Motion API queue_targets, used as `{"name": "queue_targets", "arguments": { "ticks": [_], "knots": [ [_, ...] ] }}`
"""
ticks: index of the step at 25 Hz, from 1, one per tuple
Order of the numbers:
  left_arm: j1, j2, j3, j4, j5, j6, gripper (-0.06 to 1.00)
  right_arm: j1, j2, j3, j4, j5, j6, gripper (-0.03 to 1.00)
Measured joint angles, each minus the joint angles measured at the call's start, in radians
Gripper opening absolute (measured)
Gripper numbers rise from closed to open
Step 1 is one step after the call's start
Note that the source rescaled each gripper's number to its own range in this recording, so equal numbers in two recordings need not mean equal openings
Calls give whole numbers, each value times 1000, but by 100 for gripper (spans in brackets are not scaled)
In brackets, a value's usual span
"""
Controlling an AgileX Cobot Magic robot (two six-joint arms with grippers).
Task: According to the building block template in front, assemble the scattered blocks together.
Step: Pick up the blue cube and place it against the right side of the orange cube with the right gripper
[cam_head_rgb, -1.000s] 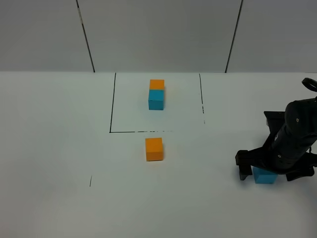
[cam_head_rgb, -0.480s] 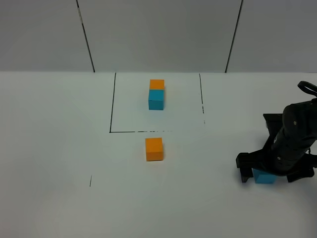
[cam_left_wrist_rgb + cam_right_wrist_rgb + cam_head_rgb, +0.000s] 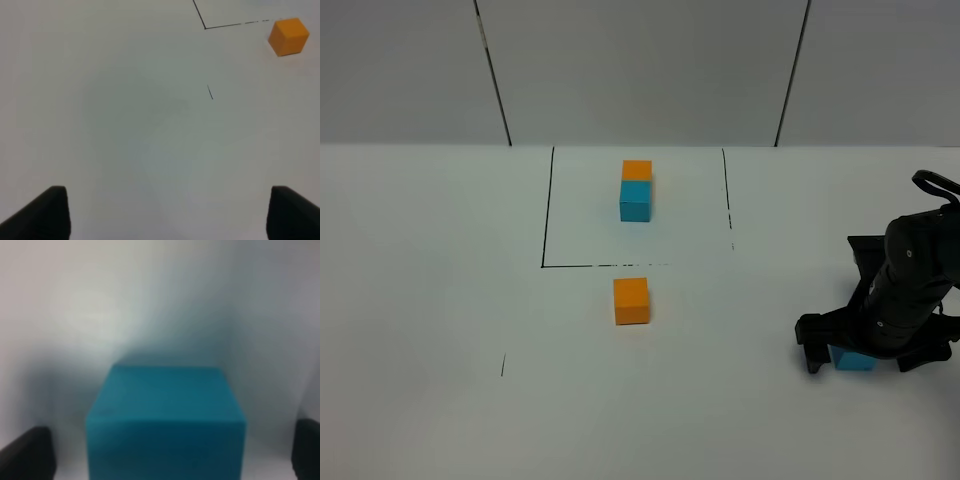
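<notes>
Right pincer (image 3: 860,360): jaws wide, lowered to the table at the near right, straddling the cyan scattered block (image 3: 165,415), a gap showing on each side, no grip. Left pincer (image 3: 171,215): jaws wide, nothing between, over bare table (image 3: 430,320) on the left. Inside the black-lined outline (image 3: 546,210) at the far middle: building block template (image 3: 636,188), orange cube behind, cyan cube in front, face to face. Just outside the outline's near line: orange scattered block (image 3: 631,301), alone, well apart from the cyan one. Wide bare room between the two and across the whole left; cyan block close to the right edge of view.
</notes>
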Motion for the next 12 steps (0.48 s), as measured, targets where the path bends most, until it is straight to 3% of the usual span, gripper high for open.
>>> {"name": "queue_targets", "arguments": {
  "ticks": [12],
  "knots": [
    [0,0,0,0,0,0,68,0,7,-2,-7,-19,0,82]
  ]
}}
